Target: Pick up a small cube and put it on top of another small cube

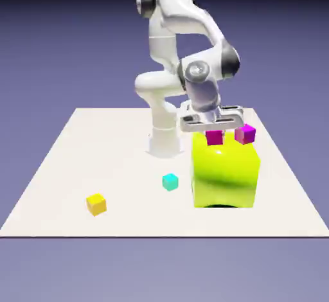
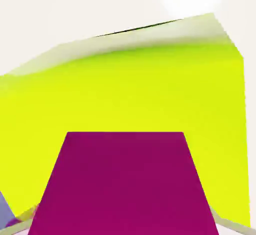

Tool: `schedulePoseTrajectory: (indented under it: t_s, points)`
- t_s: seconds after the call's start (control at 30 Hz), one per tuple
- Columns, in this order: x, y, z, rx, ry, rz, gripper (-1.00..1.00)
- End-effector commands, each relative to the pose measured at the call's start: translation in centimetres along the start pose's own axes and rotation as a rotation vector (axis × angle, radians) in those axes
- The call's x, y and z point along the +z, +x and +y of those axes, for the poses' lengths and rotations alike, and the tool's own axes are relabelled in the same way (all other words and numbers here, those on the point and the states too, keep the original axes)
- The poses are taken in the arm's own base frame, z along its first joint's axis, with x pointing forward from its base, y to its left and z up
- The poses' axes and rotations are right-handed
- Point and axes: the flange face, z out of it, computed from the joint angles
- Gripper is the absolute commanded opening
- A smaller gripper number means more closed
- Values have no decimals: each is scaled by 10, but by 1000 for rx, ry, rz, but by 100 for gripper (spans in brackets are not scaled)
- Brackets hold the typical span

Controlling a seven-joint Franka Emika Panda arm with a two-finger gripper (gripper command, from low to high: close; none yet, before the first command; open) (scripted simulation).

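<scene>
Gripping the pink cube (image 1: pixel 214 137), the gripper (image 1: pixel 214 131) hangs over the yellow-green cube (image 1: pixel 225 172).

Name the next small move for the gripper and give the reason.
Probably carry the hot-pink cube sideways toward the exterior view's right, over the purple-magenta cube. The gripper is shut on the pink cube above the big yellow-green cube, and the purple one stands just beside it, uncovered.

Cannot see the finger tips in the hand view: hidden behind the pink cube (image 2: pixel 125 184), itself cut off at the bottom edge. Big green cube (image 2: pixel 125 94) cut off at the left edge. In the exterior view, fingers mostly hidden by the pink cube (image 1: pixel 214 137).
</scene>
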Motion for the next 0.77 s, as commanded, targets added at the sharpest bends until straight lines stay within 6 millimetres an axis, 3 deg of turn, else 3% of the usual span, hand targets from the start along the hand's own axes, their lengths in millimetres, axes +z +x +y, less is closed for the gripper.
schedulePoseTrajectory:
  t_s: [0.0, 0.23, 0.27, 0.33, 0.63, 0.67, 0.73]
  points:
    - [0, -17, -4, -23, -25, 16, -100]
    - [6, -140, -19, -172, -185, 134, -100]
    - [9, -149, -19, -185, -206, 161, -100]
    - [12, -145, -21, -186, -215, 184, -100]
    - [77, -126, -16, -185, -215, 184, -100]
    - [78, -126, -16, -185, -215, 184, 100]
    - [70, -129, -17, -187, -214, 183, 100]
